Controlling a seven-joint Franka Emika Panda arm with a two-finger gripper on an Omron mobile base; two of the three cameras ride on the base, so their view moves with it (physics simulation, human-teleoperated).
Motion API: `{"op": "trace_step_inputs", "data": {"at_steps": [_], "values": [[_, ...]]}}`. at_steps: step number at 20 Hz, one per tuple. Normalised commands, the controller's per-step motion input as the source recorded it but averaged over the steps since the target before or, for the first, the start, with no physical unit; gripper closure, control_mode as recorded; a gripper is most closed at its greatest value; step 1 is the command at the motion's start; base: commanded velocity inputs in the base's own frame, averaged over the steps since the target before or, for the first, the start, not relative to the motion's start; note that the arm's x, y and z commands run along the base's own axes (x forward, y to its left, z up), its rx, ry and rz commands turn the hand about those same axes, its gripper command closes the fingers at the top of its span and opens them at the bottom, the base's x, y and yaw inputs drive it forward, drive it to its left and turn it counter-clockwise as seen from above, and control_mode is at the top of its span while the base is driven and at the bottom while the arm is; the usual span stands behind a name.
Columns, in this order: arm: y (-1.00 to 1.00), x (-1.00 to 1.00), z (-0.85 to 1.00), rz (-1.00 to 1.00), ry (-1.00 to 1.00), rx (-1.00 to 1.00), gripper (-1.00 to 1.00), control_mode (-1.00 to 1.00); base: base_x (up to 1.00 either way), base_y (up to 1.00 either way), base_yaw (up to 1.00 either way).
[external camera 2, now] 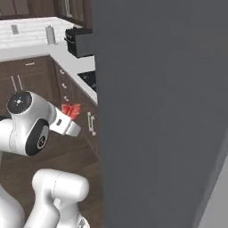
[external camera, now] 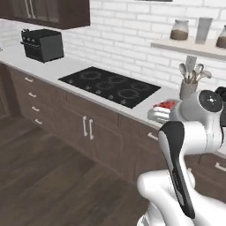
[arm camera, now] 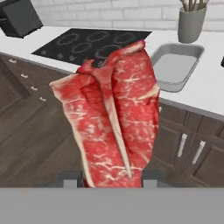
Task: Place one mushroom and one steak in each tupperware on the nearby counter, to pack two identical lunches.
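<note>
tool [arm camera: 111, 177] clamped on steak [arm camera: 111, 122] | steak held in the air in front of the counter | tupperware [arm camera: 177, 65] beyond, near cooktop [arm camera: 87, 43]

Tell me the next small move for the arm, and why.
Probably carry the steak forward and to the right until it hangs over the grey tray on the counter. The gripper is shut on the steak, and in the hand view the tray looks empty and lies ahead, beyond the cabinet fronts.

no readable text, no labels, brands, numbers or signs anywhere
</note>
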Motion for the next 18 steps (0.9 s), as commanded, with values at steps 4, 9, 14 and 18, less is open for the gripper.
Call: {"op": "trace_step_inputs", "data": {"at_steps": [4,9,14,18], "values": [[0.0,0.0,0.0,0.0,0.0,0.0,1.0,1.0,0.73,0.0,-0.69],[0.0,0.0,0.0,0.0,0.0,0.0,1.0,1.0,0.66,0.08,-0.73],[0.0,0.0,0.0,0.0,0.0,0.0,1.0,1.0,0.77,0.58,-0.55],[0.0,0.0,0.0,0.0,0.0,0.0,1.0,1.0,0.64,0.92,-0.43]]}}
